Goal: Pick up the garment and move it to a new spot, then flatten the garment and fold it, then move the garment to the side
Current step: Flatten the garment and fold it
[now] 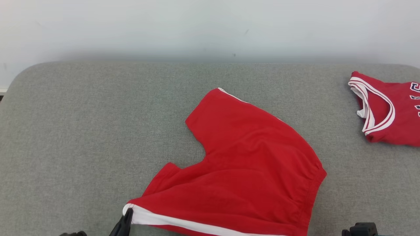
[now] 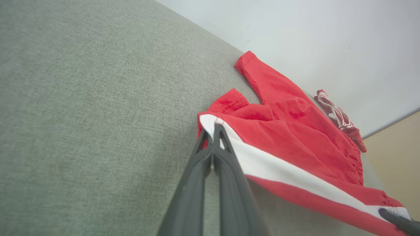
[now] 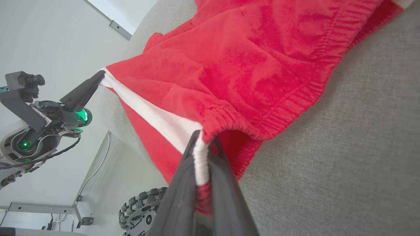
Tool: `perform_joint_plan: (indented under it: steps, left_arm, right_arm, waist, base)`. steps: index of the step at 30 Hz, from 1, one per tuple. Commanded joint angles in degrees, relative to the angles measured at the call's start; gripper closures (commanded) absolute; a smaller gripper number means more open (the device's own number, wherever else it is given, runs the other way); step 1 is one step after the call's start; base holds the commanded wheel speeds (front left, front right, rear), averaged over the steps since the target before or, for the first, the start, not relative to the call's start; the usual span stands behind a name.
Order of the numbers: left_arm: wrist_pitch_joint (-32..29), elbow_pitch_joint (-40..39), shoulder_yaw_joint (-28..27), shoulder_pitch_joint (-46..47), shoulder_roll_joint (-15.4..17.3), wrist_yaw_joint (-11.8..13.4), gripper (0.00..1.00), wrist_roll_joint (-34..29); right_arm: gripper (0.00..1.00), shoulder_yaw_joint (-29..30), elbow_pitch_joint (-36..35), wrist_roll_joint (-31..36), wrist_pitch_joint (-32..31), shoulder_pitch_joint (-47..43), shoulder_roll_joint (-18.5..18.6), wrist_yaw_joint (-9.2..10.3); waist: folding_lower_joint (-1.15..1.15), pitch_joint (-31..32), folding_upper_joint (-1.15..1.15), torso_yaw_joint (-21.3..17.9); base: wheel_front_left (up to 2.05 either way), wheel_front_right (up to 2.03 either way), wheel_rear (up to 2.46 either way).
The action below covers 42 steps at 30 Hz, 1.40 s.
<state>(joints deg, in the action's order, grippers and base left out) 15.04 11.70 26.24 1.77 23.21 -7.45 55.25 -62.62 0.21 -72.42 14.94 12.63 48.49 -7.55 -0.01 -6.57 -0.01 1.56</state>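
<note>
Looks early to me: left gripper clamped on a hem corner of the red shorts, right gripper clamped on the waistband, cloth mostly lying mid grey table, nothing folded yet, so flattening, folding and moving aside remain.

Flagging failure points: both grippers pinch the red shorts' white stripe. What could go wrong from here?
1. The left gripper and right gripper each pinch only a thin edge of the red shorts with a white side stripe; either end may slip.
2. The red-and-white jersey lies at the right end of the grey cloth table; shifting the shorts there could overlap it.
</note>
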Motion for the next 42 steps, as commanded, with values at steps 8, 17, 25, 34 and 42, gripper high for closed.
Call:
perform_joint_plan:
  steps: [8, 17, 25, 34, 42]
  left_arm:
    - [0.2, -3.1, -1.8, -1.9, 0.5, 0.0, 1.00, -4.7]
    - [-1.8, -6.5, 0.4, 8.2, 5.2, 0.0, 1.00, -5.4]
    - [-10.8, -5.1, 5.6, 27.2, 9.6, 0.0, 1.00, -3.8]
    - [-18.5, 2.8, 13.1, 47.2, 12.1, 0.0, 1.00, -1.8]
    - [-20.4, 12.4, 21.1, 59.4, 10.7, 0.0, 1.00, 0.0]
  right_arm:
    - [1.00, 0.8, -1.9, -0.2, 0.2, 0.3, -1.4, 0.11]
    - [1.00, 6.7, -5.3, -4.3, 0.2, 1.7, -2.1, 0.11]
    - [1.00, 10.0, -5.6, -7.5, 0.2, 6.8, -4.0, 0.11]
    - [1.00, 11.5, 0.9, -7.1, 0.2, 15.7, -8.8, 0.11]
    - [1.00, 13.1, 5.6, -5.0, 0.2, 19.6, -12.8, 0.11]
  waist:
    - [0.01, -0.1, 0.01, -1.2]
    - [0.01, -2.1, 0.01, -4.6]
    - [0.01, -7.7, 0.01, -9.6]
    - [0.01, -14.0, 0.01, -14.1]
    - [0.01, -17.2, 0.01, -15.6]
  base:
    - [0.00, 0.00, 0.00]
    - [0.00, 0.00, 0.00]
    - [0.00, 0.00, 0.00]
    - [0.00, 0.00, 0.00]
    - [0.00, 0.00, 0.00]
